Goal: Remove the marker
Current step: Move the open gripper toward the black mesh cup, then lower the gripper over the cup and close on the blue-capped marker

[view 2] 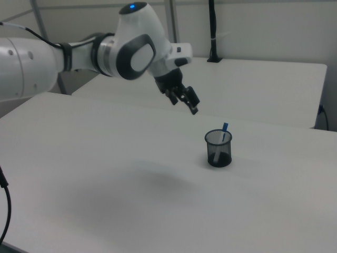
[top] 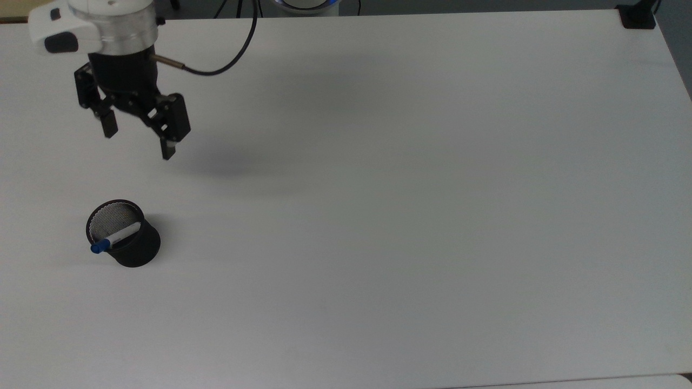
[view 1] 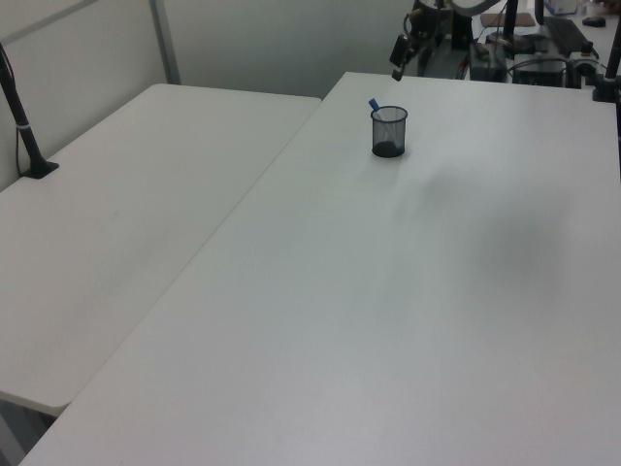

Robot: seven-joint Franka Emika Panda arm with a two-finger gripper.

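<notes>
The marker [top: 114,237] stands slanted inside the black mesh cup [top: 132,246] on the white bench [top: 411,216], its blue cap poking over the rim toward the top view's lower left and its white barrel running down into the cup toward the upper right. The gripper [top: 139,141] hangs in the air with its fingers spread apart and empty, well apart from the cup. In the top view the cup lies below it and slightly left, so the coming move looks like a travel that way and then a descent onto the cap.
</notes>
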